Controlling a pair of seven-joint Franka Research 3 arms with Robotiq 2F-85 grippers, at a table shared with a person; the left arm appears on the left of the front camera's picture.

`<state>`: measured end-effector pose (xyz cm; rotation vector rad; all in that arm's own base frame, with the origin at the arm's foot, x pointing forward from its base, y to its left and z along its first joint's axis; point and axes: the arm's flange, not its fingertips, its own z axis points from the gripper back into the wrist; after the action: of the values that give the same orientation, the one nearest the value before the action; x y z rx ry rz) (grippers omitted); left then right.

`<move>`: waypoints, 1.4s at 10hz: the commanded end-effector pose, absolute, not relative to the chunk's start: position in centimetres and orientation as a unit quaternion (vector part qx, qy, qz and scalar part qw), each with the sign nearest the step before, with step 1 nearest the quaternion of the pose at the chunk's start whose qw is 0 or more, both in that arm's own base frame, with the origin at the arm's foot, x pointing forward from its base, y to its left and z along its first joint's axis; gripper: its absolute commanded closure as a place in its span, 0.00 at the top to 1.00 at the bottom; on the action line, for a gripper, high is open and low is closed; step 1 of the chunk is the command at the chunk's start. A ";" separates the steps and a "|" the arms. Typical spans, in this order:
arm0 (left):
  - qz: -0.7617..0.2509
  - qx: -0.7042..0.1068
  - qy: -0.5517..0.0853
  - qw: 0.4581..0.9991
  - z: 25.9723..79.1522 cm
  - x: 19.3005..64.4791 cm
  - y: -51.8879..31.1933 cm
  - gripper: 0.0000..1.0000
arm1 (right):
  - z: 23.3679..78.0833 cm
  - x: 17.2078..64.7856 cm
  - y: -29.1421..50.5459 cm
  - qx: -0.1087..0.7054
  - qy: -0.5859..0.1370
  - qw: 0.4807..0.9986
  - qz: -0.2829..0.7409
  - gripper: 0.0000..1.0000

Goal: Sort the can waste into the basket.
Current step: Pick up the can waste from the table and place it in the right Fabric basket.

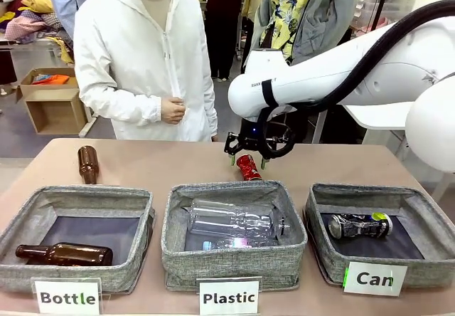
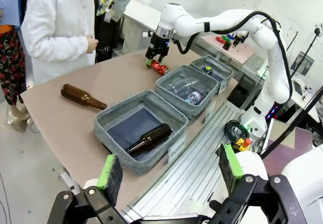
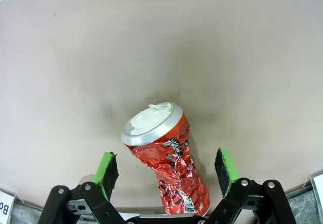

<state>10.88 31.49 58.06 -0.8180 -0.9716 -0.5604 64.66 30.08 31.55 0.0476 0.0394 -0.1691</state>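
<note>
Three grey fabric bins stand in a row at the near edge of the tabletop (image 1: 156,161). The Bottle bin (image 1: 28,220) holds a brown glass bottle (image 1: 64,255), and the Plastic bin (image 1: 270,266) holds clear plastic bottles (image 1: 231,220). The basket (image 1: 426,206) carded "Can" holds a crushed black-and-silver can (image 1: 359,225) with a yellow-green end. A second brown bottle (image 1: 87,164) lies on the tabletop behind the Bottle bin, well apart from the right arm. A person (image 1: 135,60) in a white jacket stands at the far side, one hand (image 1: 173,109) held at the waist. The red can (image 1: 248,167) lies on bare tabletop just behind the Plastic bin's far rim. The right jaws stand apart and straddle the red can, a green pad (image 3: 107,169) on either side with a gap to the metal. It is badly crumpled, red with white marks, and its silver-rimmed end points away from the wrist. The left jaws are apart too, with nothing between them, off the tabletop's edge on the near side of the Bottle bin.
</note>
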 end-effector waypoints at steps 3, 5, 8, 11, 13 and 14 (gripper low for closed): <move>-0.250 -0.376 -0.456 0.767 58.1 10.0 31.4 1.00 | 31.0 65.0 29.3 0.000 0.020 0.997 -0.072 1.00; -0.250 -0.376 -0.456 0.767 58.1 10.0 31.4 1.00 | 31.0 65.0 29.3 0.007 0.035 0.998 -0.060 1.00; -0.250 -0.376 -0.456 0.767 58.1 10.0 31.4 1.00 | 30.8 65.0 29.5 0.006 0.052 0.997 -0.052 0.00; -0.250 -0.376 -0.456 0.767 58.1 10.0 31.4 1.00 | 30.8 65.1 29.6 0.008 0.057 0.997 -0.053 0.00; -0.250 -0.376 -0.456 0.767 58.1 10.0 31.4 1.00 | 30.6 65.2 29.9 0.011 0.058 0.997 -0.053 0.00; -0.250 -0.376 -0.456 0.767 58.1 10.0 31.4 1.00 | 30.5 65.2 30.0 0.014 0.059 0.997 -0.054 0.00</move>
<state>10.88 31.49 58.06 -0.8180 -0.9717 -0.5604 64.40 29.93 30.24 0.0047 0.1017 -0.1248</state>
